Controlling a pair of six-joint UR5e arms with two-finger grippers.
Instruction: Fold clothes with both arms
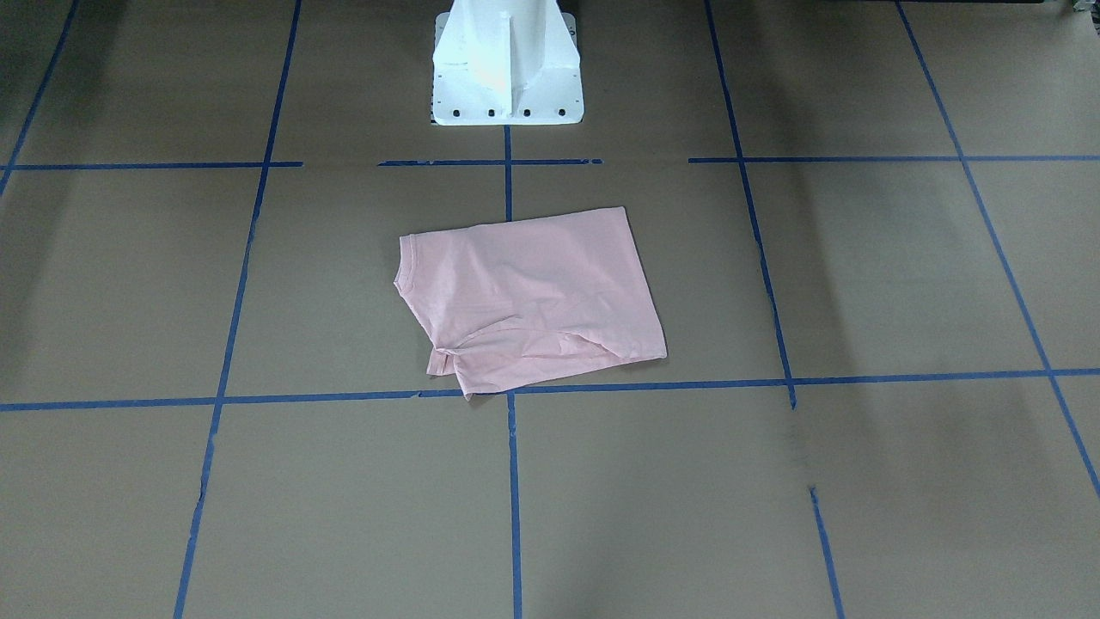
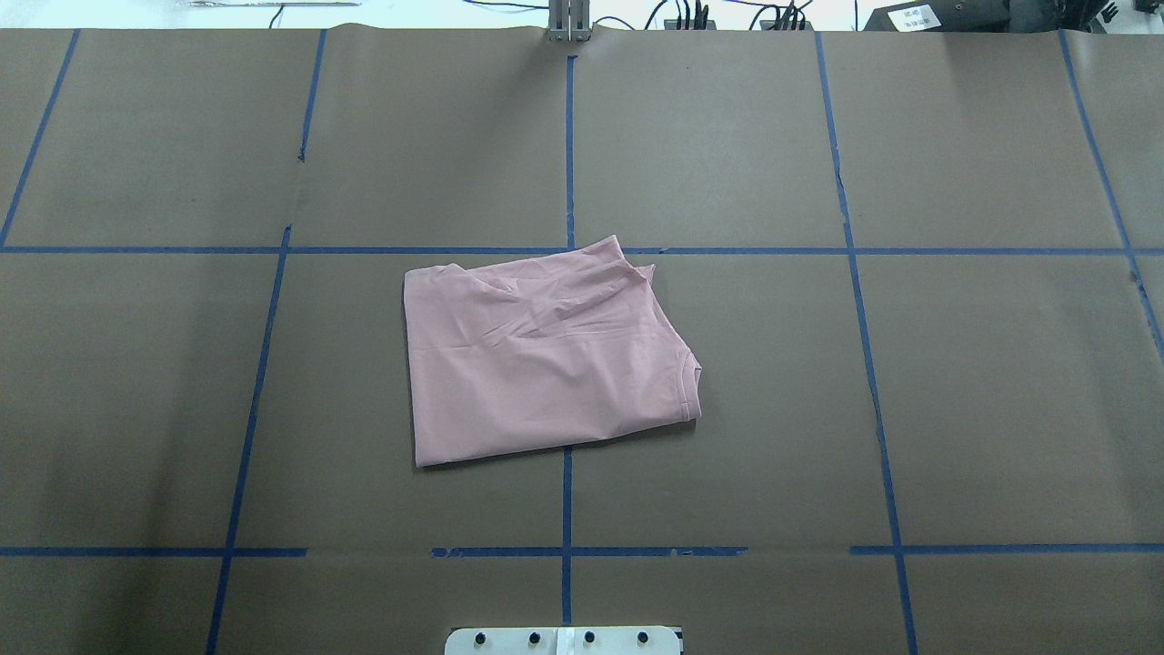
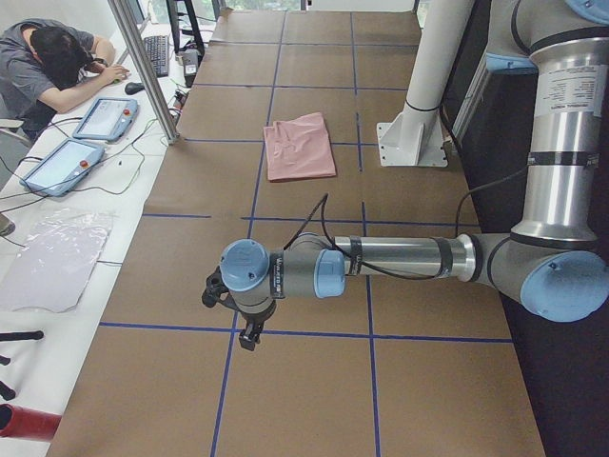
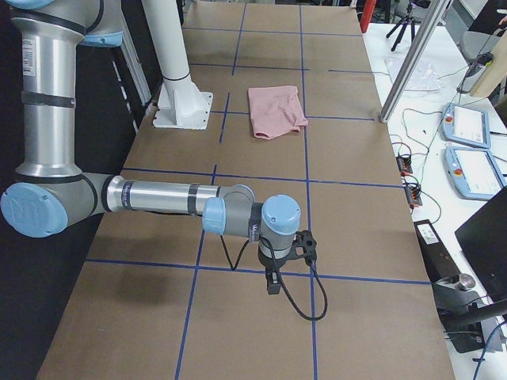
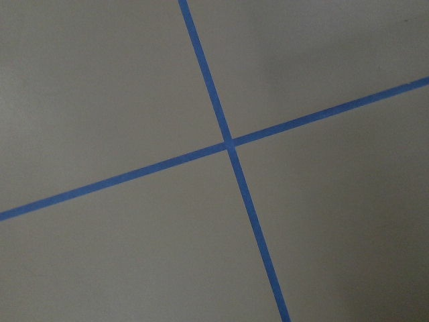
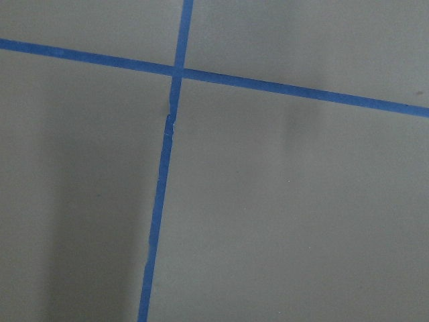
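Note:
The clothes are one pale pink T-shirt (image 1: 533,292), folded into a rough rectangle with its plain side up, lying flat near the table's middle (image 2: 546,364). It also shows far off in both side views (image 3: 300,146) (image 4: 276,111). Both arms are drawn back to the table's ends, well away from it. The left gripper (image 3: 238,322) hangs over bare table, as does the right gripper (image 4: 279,277); I cannot tell if either is open or shut. Both wrist views hold only brown table and blue tape lines.
A white pedestal (image 1: 507,77) stands on the robot's side of the shirt. Blue tape lines (image 2: 567,155) grid the brown table. Beyond the table's far edge, a person (image 3: 57,67) leans on a desk with control tablets (image 3: 105,119) and cables.

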